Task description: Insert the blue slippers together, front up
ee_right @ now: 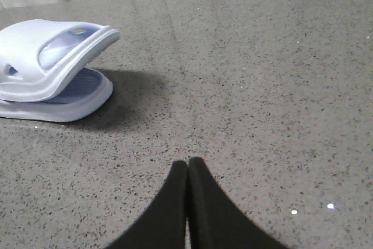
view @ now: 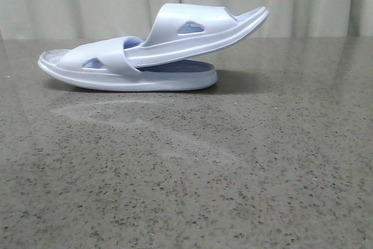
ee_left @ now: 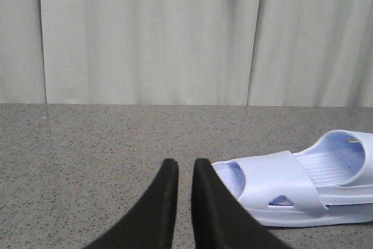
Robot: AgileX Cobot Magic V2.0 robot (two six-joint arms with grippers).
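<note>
Our pale lavender-blue foam slippers (view: 145, 56) sit nested so they hold together, away from our closed, empty left gripper (ee_left: 179, 170) and right gripper (ee_right: 187, 167).

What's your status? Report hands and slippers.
Left hand nearly shut, right hand shut, both empty. Blue slippers nested, upper one tilted up. Nothing in the way.

Sole obstacle on the table (view: 245, 161): the slippers (view: 151, 56), nested, the upper one tilted with its end raised clear of the lower. The left gripper (ee_left: 185, 170) sits near the slippers' one end; the right gripper (ee_right: 187, 167) sits well apart from the raised end, bare surface between. A curtain (ee_left: 145, 33) closes the far edge.
</note>
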